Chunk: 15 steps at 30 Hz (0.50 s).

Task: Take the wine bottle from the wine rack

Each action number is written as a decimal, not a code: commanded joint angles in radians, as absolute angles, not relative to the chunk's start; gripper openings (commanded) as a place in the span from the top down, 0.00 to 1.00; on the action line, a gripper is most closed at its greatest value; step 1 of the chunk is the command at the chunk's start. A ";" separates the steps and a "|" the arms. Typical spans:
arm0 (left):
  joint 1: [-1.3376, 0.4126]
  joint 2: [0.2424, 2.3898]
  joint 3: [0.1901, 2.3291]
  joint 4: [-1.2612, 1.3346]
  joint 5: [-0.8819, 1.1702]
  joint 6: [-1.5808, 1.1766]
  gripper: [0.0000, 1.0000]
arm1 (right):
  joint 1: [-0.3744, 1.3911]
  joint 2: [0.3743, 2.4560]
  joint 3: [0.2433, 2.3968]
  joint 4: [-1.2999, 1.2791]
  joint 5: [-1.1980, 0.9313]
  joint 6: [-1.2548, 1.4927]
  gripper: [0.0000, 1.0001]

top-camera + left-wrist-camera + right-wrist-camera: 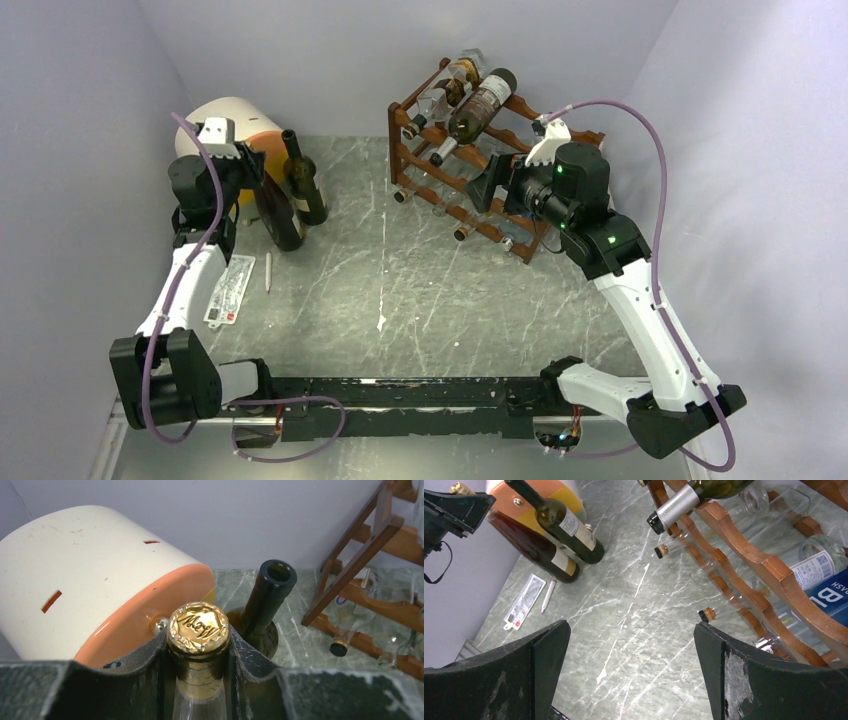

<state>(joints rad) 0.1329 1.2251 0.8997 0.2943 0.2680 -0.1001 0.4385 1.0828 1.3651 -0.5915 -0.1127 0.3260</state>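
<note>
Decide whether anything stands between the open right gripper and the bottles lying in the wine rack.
Nothing visible does. The right gripper hangs open over bare marble table right beside the wine rack. The bottle necks, such as that of the silver-foiled wine bottle, stick out of the rack's front with no object in the gap.

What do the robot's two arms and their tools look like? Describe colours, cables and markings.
Both the left arm and right arm have white links and black joint housings, each trailing a purple cable. Green lights glow on the right arm. The left tool and right tool have black, white-scuffed fingers.
</note>
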 commanded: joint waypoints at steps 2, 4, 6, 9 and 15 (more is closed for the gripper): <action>0.126 1.162 0.893 0.627 0.355 -0.021 0.93 | 0.436 1.076 1.370 -0.567 -0.122 0.322 0.00; 0.114 1.163 0.871 0.647 0.370 -0.009 0.93 | 0.436 1.071 1.367 -0.574 -0.106 0.315 0.00; 0.102 1.164 0.856 0.653 0.379 0.003 0.90 | 0.436 1.063 1.363 -0.578 -0.098 0.312 0.00; 0.092 1.153 0.835 0.657 0.348 -0.005 0.66 | 0.436 1.056 1.356 -0.583 -0.095 0.312 0.00; 0.093 1.110 0.807 0.620 0.322 -0.012 0.00 | 0.436 1.053 1.361 -0.592 -0.100 0.311 0.00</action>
